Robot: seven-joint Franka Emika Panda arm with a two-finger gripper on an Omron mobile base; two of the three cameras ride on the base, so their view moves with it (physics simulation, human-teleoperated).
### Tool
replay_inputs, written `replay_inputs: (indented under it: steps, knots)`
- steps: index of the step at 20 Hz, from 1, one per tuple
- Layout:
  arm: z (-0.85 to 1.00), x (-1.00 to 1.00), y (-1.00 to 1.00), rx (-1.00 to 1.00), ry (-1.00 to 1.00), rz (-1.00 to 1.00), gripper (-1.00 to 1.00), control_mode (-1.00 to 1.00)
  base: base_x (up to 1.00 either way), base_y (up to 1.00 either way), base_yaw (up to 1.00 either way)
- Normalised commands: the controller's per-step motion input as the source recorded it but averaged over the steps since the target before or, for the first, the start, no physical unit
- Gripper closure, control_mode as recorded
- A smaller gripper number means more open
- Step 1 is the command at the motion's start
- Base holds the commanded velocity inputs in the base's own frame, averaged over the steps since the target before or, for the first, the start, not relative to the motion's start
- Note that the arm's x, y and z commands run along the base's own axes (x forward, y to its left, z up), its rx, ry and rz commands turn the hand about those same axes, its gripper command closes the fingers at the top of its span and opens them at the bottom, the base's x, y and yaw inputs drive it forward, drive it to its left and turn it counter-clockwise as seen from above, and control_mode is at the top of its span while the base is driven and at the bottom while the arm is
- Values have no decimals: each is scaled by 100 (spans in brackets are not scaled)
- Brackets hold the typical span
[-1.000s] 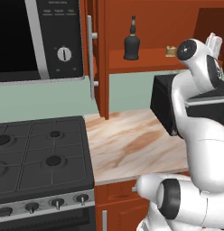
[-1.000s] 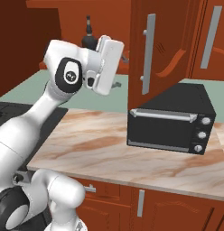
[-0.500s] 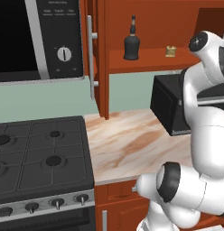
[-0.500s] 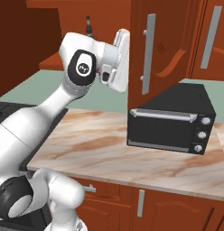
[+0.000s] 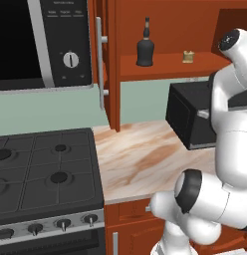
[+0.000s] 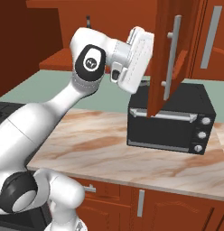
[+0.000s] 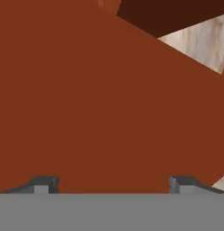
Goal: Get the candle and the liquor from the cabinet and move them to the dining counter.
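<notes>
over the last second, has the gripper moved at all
Yes. In the right base view the gripper has swung right, from well left of the toaster oven to close beside the open cabinet door above it.

place: kitchen | I see: stove [image 5: 46,169], microwave [image 5: 43,42], toaster oven [image 6: 172,122], marble countertop [image 5: 140,159], wood cabinets [image 6: 202,40]

Marble-look worktop [image 5: 145,154], pale green wall [image 5: 56,112]
</notes>
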Motion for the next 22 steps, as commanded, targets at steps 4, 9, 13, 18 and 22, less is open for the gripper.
replay_inputs:
  steps: [4,9,13,18,22]
  knots:
    - [-32,0,-49,0,-10,-19,-100,-100,0,0,0]
    - [-47,3,-50,0,-6,-15,-100,-100,0,0,0]
    - [-27,17,-51,0,-7,-8,-100,-100,0,0,0]
    - [-6,23,-48,0,-4,-7,-100,-100,0,0,0]
    - [-1,24,-30,0,-2,-6,-100,-100,0,0,0]
